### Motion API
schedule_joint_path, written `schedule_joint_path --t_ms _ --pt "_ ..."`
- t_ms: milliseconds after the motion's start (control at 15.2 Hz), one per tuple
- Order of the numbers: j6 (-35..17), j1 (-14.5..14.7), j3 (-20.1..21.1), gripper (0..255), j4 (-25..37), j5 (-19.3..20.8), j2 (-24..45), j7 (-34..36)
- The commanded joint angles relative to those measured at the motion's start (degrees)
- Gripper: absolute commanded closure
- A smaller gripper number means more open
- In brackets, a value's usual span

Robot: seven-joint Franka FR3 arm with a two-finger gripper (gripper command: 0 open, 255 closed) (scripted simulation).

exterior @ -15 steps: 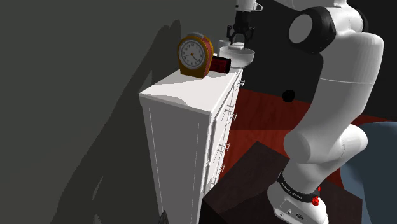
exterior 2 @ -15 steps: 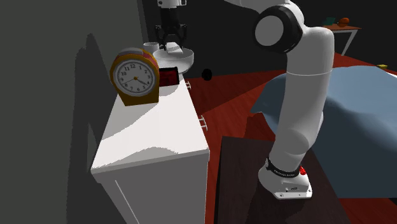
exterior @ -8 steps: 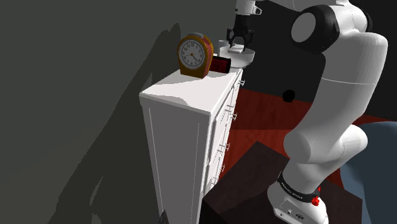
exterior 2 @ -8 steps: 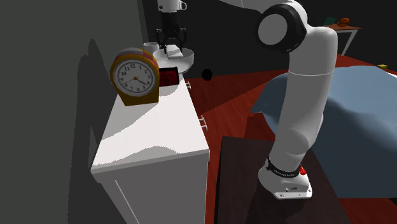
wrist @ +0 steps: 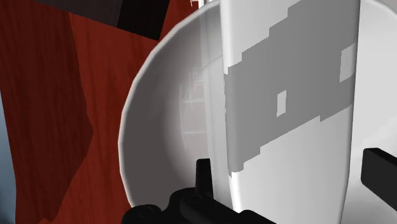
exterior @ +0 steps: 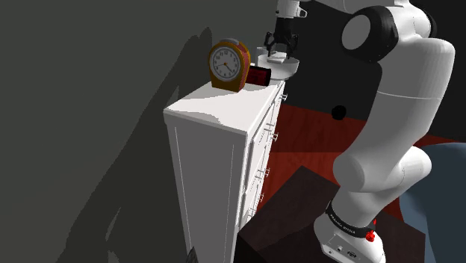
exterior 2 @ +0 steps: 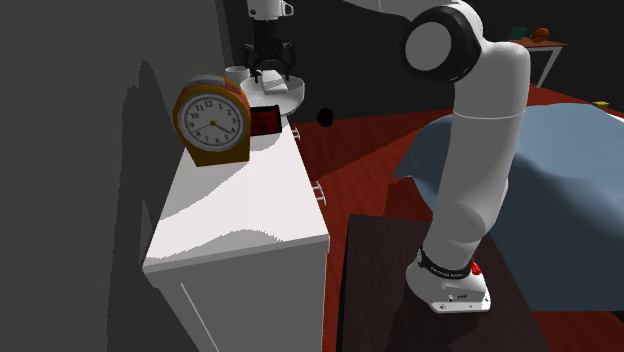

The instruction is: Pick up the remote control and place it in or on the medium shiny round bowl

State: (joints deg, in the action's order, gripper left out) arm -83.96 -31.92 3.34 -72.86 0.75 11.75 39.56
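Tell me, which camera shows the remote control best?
The wrist view: the pale remote control is seen close up, a jagged grey shadow across it, lying in the white bowl between the open pincer's fingers. The shoulder and second exterior views show it as a small pale sliver in the white bowl under the pincer.

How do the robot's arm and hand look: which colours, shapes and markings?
The arm has rounded white links with dark joints. A black band with white lettering circles it near the base, beside a red part. The hand is all black, with two slim fingers.
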Motion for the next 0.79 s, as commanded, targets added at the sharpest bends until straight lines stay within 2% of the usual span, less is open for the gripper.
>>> schedule_joint_path --t_ms 0,264,726 --pt "0.0 0.0 0.0 0 0.0 0.0 0.0 0.0" --pt "10.4 0.4 0.1 0 16.0 0.4 5.6 0.1" --pt "10.4 0.4 0.1 0 16.0 0.4 5.6 0.1"
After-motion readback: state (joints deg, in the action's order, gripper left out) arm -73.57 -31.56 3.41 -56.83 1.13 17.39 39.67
